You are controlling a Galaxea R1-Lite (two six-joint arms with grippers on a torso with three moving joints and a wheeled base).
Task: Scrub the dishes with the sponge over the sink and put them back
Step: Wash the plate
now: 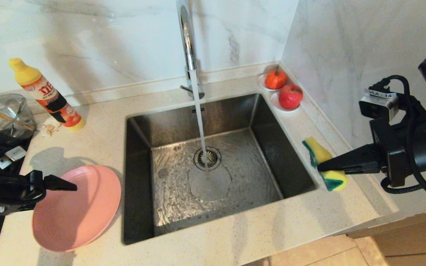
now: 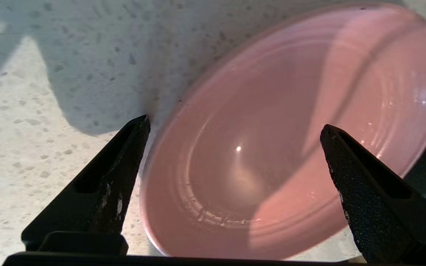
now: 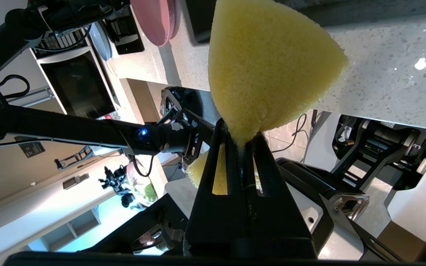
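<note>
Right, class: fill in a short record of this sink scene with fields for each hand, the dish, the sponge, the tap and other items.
Left hand: open, at the far-left rim of the pink plate, not gripping.
Pink plate: on the counter, left of the sink.
Right hand: shut on the sponge, over the counter right of the sink.
Tap: running, water hitting near the drain.
Others: detergent bottle, glass bowl, two red fruits.

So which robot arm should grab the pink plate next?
The left. Its open left gripper hovers right at the round glossy pink plate on the counter, while the right gripper is across the steel sink, shut on the yellow-and-green sponge.
</note>
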